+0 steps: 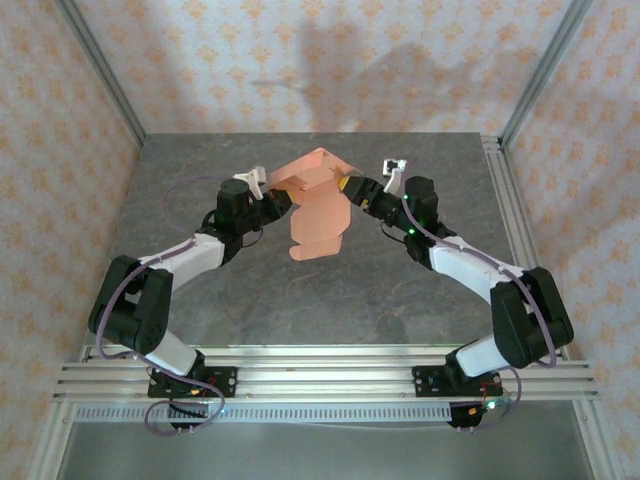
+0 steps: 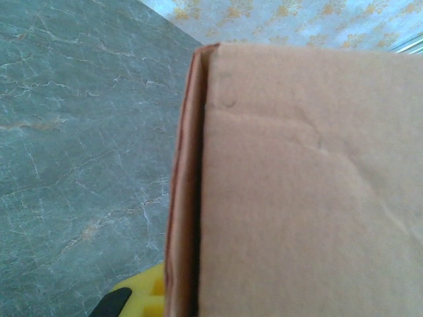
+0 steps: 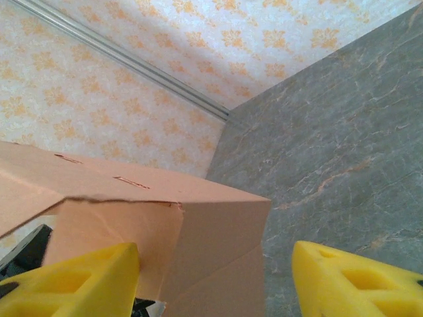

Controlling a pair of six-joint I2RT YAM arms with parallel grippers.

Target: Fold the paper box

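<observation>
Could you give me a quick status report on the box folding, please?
Left gripper shut on the paper box, holding it aloft. Right gripper open, straddling its corner. Nothing obstructing.

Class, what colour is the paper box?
The paper box is salmon-orange, clearest in the top external view.

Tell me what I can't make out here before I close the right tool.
Left tool pinch point: left wrist view, the paper box covers it.
Box tabs and far side: top view, too small, hidden by its own panels.
Whether the right tool touches the card: right wrist view, one yellow finger overlaps it.
</observation>
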